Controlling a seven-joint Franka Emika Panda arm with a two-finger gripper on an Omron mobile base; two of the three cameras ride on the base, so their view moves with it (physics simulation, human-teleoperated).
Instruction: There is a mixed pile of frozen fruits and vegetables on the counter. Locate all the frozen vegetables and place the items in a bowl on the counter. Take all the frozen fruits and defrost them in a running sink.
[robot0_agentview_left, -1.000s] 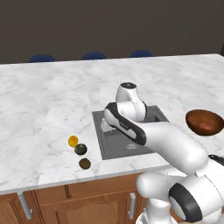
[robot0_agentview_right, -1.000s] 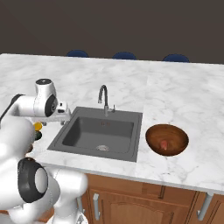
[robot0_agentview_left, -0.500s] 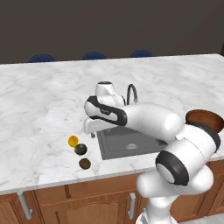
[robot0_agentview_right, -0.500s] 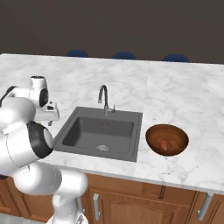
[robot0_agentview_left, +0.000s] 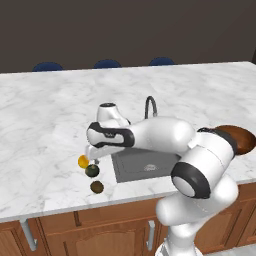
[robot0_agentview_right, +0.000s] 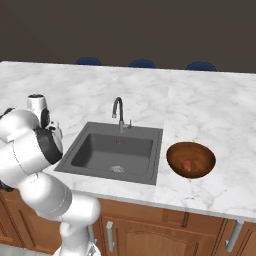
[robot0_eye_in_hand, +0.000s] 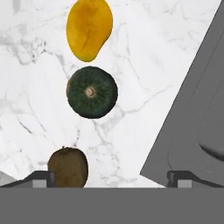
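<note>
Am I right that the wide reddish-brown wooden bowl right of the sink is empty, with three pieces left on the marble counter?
Not quite: the wide reddish-brown wooden bowl is not empty. The right base view shows a small red-orange piece lying inside it. The rest stands: the yellow-orange piece, the dark green ball and the olive-brown ball lie on the white marble counter in the hand view.

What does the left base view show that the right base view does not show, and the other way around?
Left base view alone: three pieces on the counter beside the sink, namely the yellow-orange piece, the dark green ball and the olive-brown ball, with the tool above them.
Right base view alone: the inside of the bowl, holding a small red-orange piece.
Both: the marble counter, the sink, the faucet, the bowl and the arm.
</note>
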